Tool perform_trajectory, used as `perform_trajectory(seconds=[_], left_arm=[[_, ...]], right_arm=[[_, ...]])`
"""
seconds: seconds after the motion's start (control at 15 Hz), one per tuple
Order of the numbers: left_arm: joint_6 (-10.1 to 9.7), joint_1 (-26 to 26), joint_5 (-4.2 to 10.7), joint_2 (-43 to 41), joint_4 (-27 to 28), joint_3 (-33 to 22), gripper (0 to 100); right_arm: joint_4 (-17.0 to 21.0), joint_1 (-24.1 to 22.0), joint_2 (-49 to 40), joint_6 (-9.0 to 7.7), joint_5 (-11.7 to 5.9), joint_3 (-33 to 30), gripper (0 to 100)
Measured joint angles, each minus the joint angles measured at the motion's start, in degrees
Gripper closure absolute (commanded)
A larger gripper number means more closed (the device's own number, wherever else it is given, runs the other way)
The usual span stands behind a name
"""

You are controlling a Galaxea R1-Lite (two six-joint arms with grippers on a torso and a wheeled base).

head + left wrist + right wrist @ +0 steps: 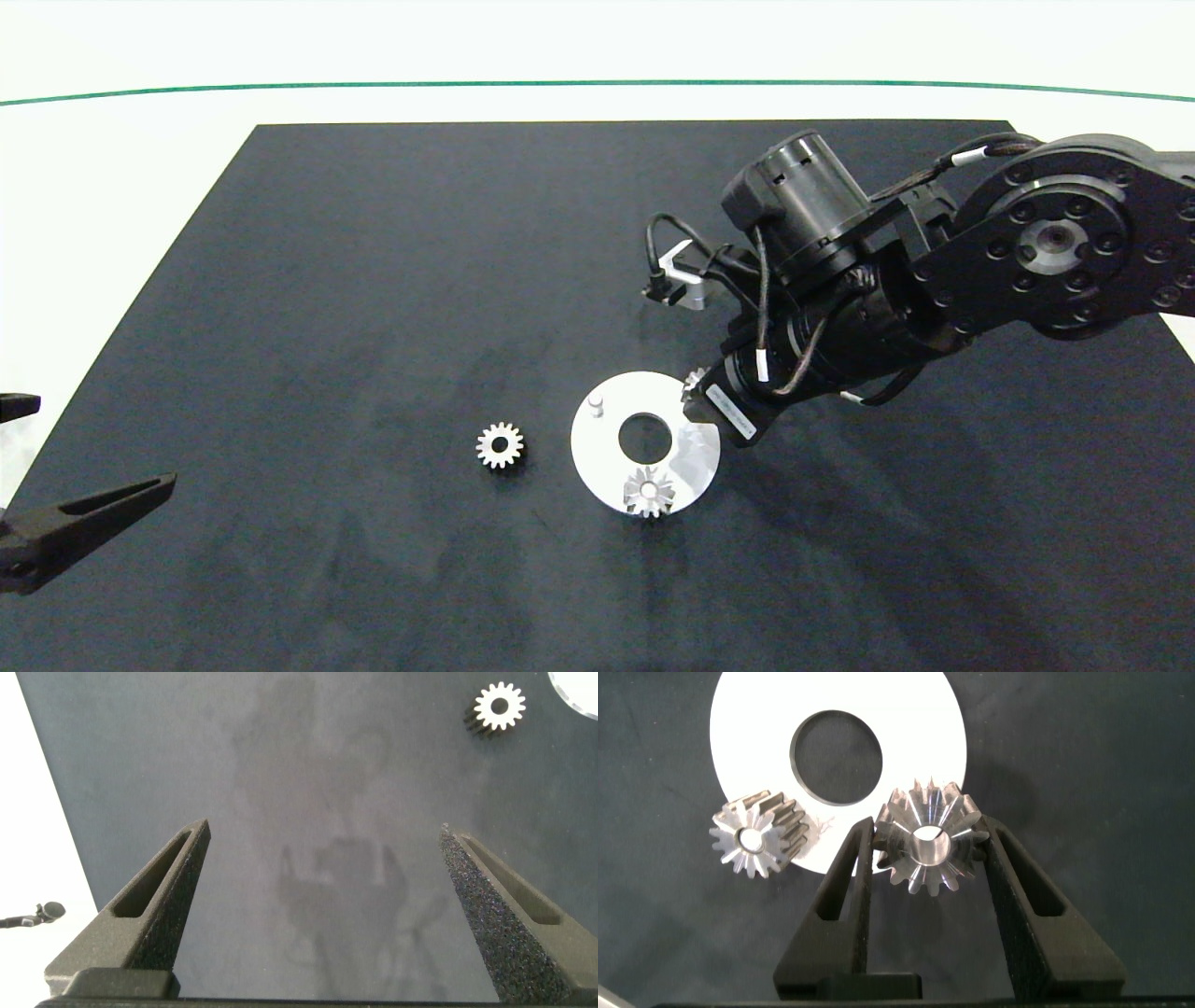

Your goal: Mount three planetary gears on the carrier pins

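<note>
Gears here are small, solid metal, so I judge them dense for their size, rigid, not fragile, but slick on their faces. The right gripper [926, 849] has its fingers closed across the toothed flanks of 1 gear [926, 838], holding it over the disc's [597, 457] right rim; whether a pin sits under it is hidden by the wrist. Gripping across the teeth looks the safest hold, since they bite into the pads and leave the bore free to meet a peg. A 2nd gear [649, 492] sits at the disc's near edge, apparently on its pin; a 3rd gear [499, 445] lies flat on the black mat [373, 280] just left of the disc. 1 bare pin [596, 403] stands upper left. The left gripper [322, 905] is parked at the mat's left edge, wide open and empty.
</note>
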Motion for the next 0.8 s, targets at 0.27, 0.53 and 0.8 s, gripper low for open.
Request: perform_trajectory(seconds=[0.27, 0.53, 0.8], left_arm=[[0.11, -0.02, 0.00, 0.00, 0.00, 0.06, 0], [0.11, -0.02, 0.00, 0.05, 0.00, 0.06, 0], [0.09, 0.00, 0.00, 0.11, 0.02, 0.06, 0]], right_arm=[[-0.23, -0.44, 0.87, 0.01, 0.00, -0.79, 100], [-0.28, -0.99, 1.77, 0.00, 0.00, -1.38, 100], [-0.41, -1.00, 2.21, -0.05, 0.07, -1.71, 100]])
